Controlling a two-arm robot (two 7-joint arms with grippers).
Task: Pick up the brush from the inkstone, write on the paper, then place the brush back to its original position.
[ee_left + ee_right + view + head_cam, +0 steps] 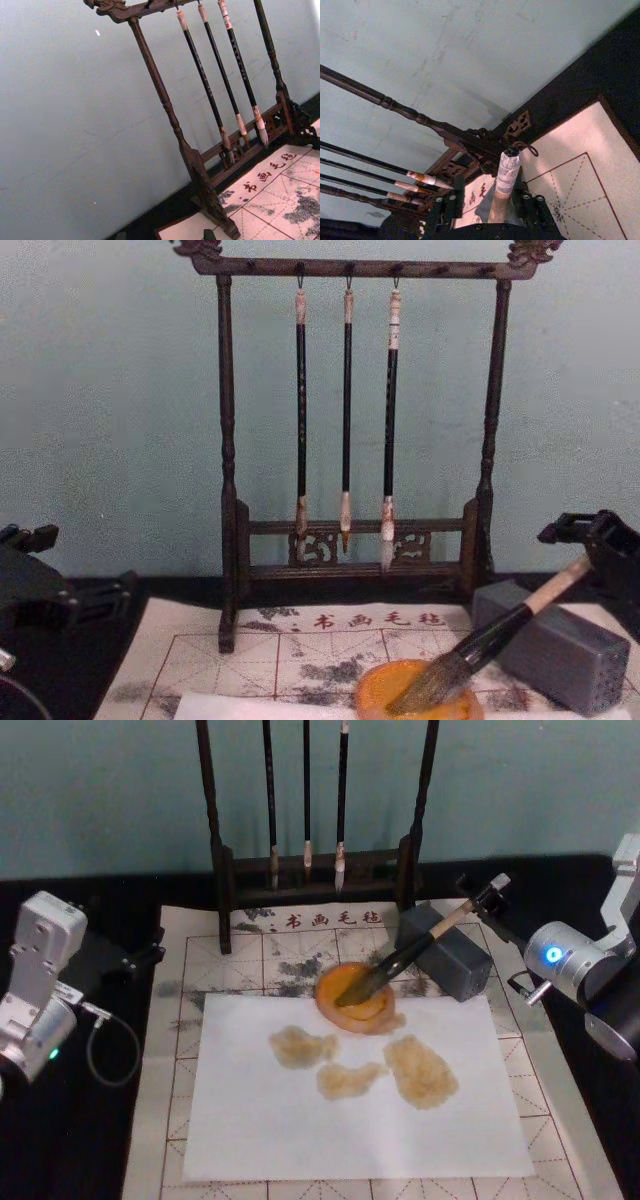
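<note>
Dim, soft light; the paper (350, 1130) glares brightest, faint shadows on the wall (470, 65)

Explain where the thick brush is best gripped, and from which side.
Grip the brush by its pale upper handle, from the robot's right, where the right hand sits: that end slants up over the grey block; the bristles lie in the inkstone.

The brush (400, 957) has a pale wooden handle, a black lower section and grey-brown bristles. The inkstone (385, 1015) is orange-yellow. The white paper (300, 1120) bears yellow-brown blotches (420, 1070). The cream mat (180, 1020) carries red grid lines, red characters and grey ink stains. The brush rack (222, 870) is dark brown and the block (455, 965) is grey.
</note>
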